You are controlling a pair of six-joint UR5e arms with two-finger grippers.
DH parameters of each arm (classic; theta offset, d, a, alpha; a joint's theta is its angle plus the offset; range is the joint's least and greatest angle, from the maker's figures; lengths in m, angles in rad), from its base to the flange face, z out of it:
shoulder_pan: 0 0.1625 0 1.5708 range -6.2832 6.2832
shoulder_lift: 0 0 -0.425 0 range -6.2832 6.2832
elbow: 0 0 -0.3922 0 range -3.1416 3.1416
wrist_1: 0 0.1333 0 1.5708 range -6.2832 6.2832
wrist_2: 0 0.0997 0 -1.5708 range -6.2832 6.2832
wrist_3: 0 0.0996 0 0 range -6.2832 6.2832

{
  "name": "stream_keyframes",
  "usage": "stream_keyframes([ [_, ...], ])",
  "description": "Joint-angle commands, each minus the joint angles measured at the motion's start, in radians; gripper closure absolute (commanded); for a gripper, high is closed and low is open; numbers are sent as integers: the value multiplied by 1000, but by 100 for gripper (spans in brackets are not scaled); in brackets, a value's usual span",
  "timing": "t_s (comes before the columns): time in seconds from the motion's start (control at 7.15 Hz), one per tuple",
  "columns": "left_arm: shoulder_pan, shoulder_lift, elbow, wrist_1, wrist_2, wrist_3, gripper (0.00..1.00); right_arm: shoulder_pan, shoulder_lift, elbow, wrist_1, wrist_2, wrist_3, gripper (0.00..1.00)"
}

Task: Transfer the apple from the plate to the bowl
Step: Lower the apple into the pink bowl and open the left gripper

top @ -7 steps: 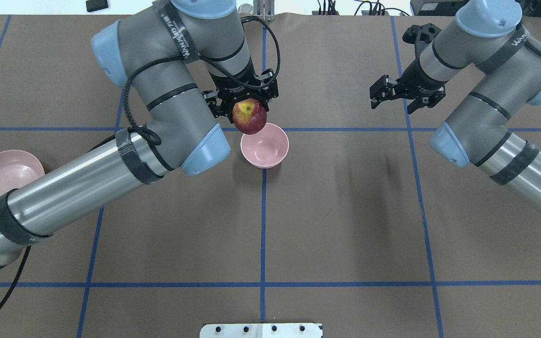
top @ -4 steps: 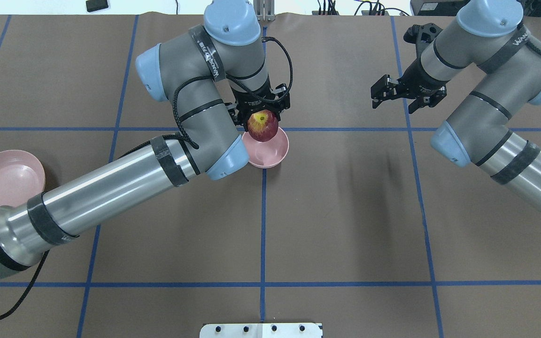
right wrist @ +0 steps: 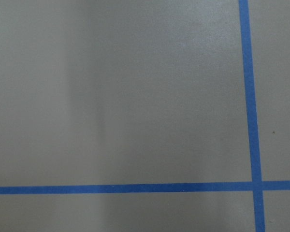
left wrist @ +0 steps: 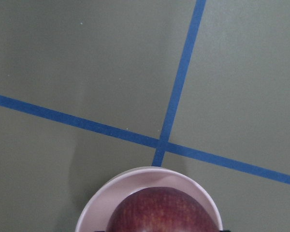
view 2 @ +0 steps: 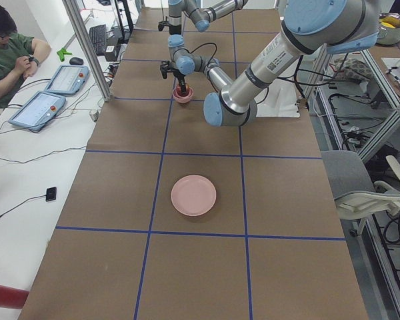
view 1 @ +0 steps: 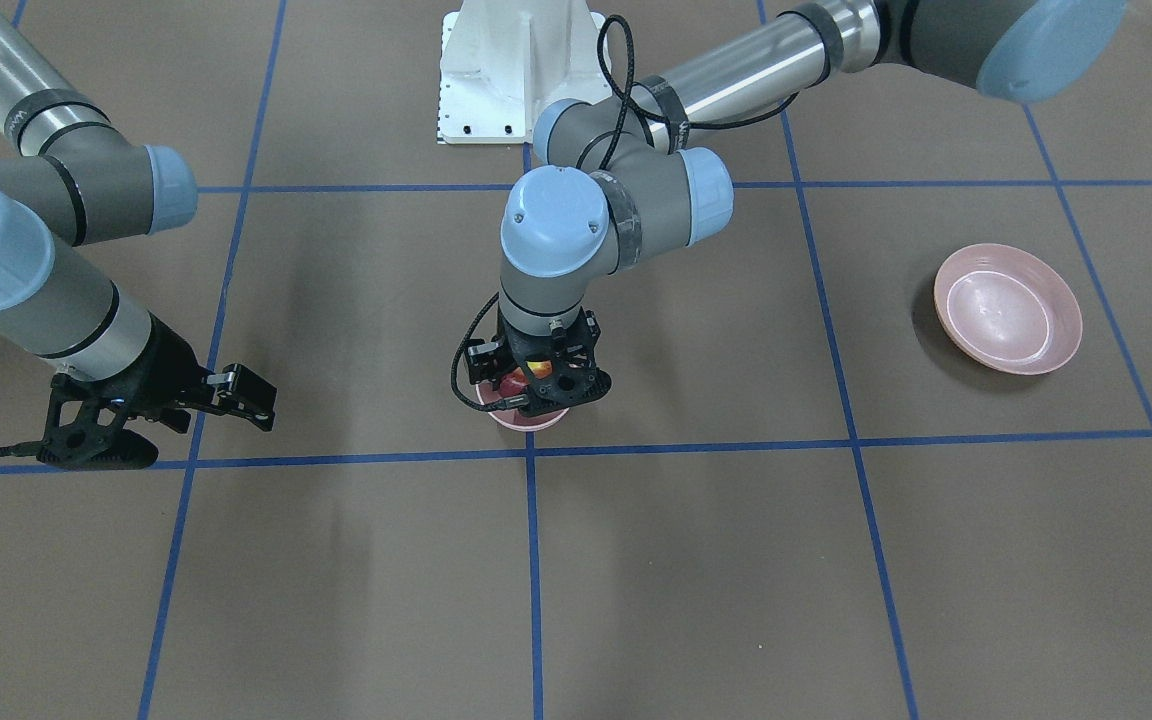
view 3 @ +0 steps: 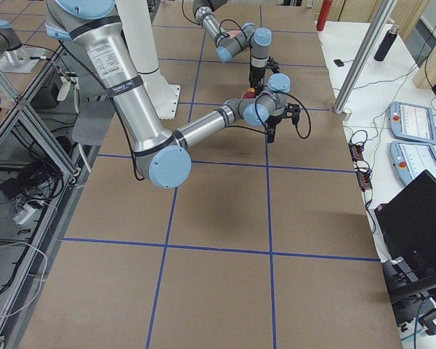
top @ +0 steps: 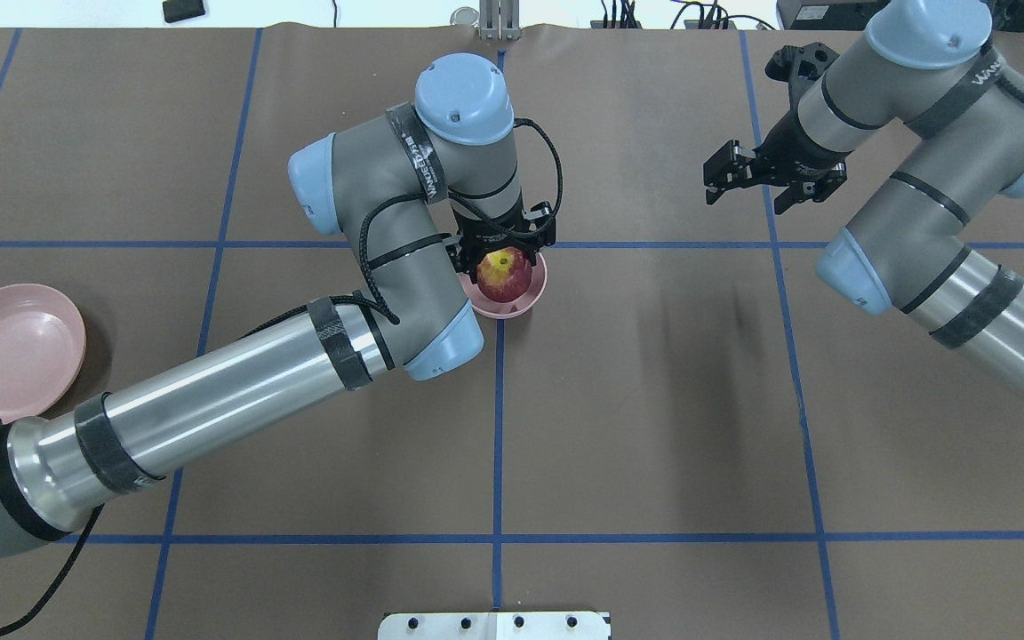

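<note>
The dark red apple with its yellow-green stem patch is held in my left gripper, which is shut on it and has it low inside the small pink bowl at the table's middle. In the front view the gripper covers most of the bowl. The left wrist view shows the apple within the bowl's rim. The shallow pink plate lies bare at the left edge and also shows in the front view. My right gripper is open and empty, hovering at the far right.
Blue tape lines cross the brown table. A white mount plate sits at the near edge. The right wrist view shows only bare table and tape. An operator sits beyond the far table edge in the left side view.
My left arm has carried the apple to the right and down, from beside the bowl's far left rim to inside the bowl. The right arm has not moved.
</note>
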Motion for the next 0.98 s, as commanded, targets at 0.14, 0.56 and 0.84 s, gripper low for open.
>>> stream_keyframes([
  [0.14,12,0,12,-17,1,-1,100,2,0,-3,0,-1,-2,0],
  [0.56,10,3,13,-42,2,-1,99,2,3,-1,0,1,-3,0],
  [0.84,12,6,13,-46,60,-1,16,4,2,-3,3,-1,-5,0],
])
